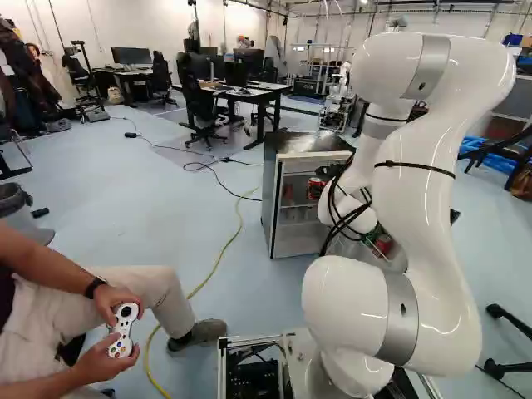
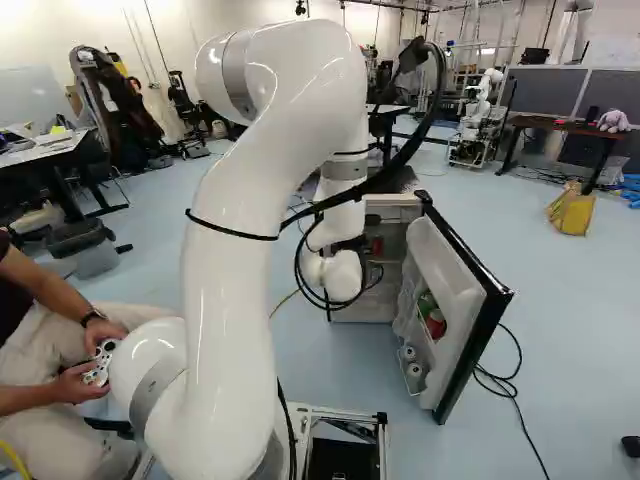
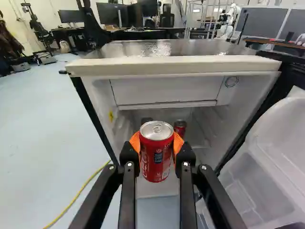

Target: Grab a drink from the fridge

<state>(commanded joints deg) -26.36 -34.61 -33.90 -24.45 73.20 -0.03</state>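
Pale blue floor (image 3: pixel 43 124) surrounds the open fridge (image 3: pixel 171 67) at 12 o'clock from my base; its door (image 2: pixel 440 255) stands swung out toward 1 o'clock. My gripper (image 1: pixel 330 172) pinches an upright red can (image 3: pixel 157 155) between both orange pads (image 3: pixel 178 142), at the opening. A second can (image 3: pixel 180 128) sits inside, toward 1 o'clock from the gripper.

- Pale blue floor (image 1: pixel 100 208), carrying the fridge (image 3: pixel 167 66), its door (image 2: pixel 440 262) open.
- Inside the fridge, toward its back: a red can (image 3: pixel 179 128).
- In the fridge's door racks: another red can (image 2: pixel 436 324), a green item (image 2: pixel 427 302), two pale cans (image 2: pixel 408 353) lower down.
- On the floor near the fridge: a yellow cable (image 3: pixel 90 177).
- Beyond the fridge: a yellow bag (image 2: pixel 571 212).
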